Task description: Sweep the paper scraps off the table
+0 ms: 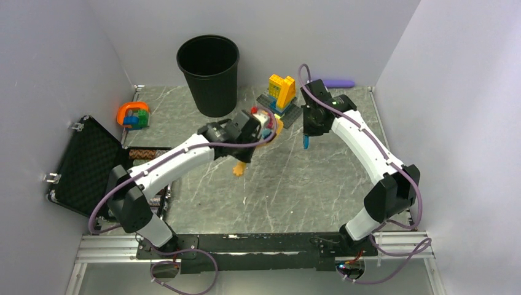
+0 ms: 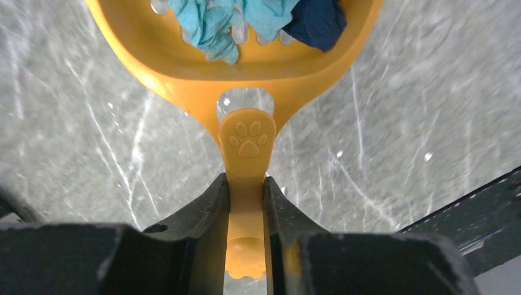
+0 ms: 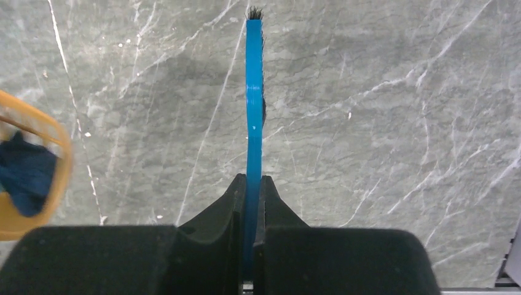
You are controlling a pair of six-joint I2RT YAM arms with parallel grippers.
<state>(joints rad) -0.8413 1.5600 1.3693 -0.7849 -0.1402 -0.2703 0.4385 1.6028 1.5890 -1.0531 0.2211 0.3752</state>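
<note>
My left gripper is shut on the handle of an orange scoop and holds it above the grey marble table. Teal and dark blue paper scraps lie in the scoop's bowl. In the top view the scoop hangs at mid table, right of the black bin, with pink and white scraps in it. My right gripper is shut on a thin blue brush, its bristles pointing down over bare table. The brush hangs just right of the scoop. No loose scraps show on the table.
A black bin stands at the back. A yellow-and-orange brick build sits on a grey plate behind the grippers. An orange ring toy lies back left. An open black foam-lined case is at the left edge. A purple object lies back right.
</note>
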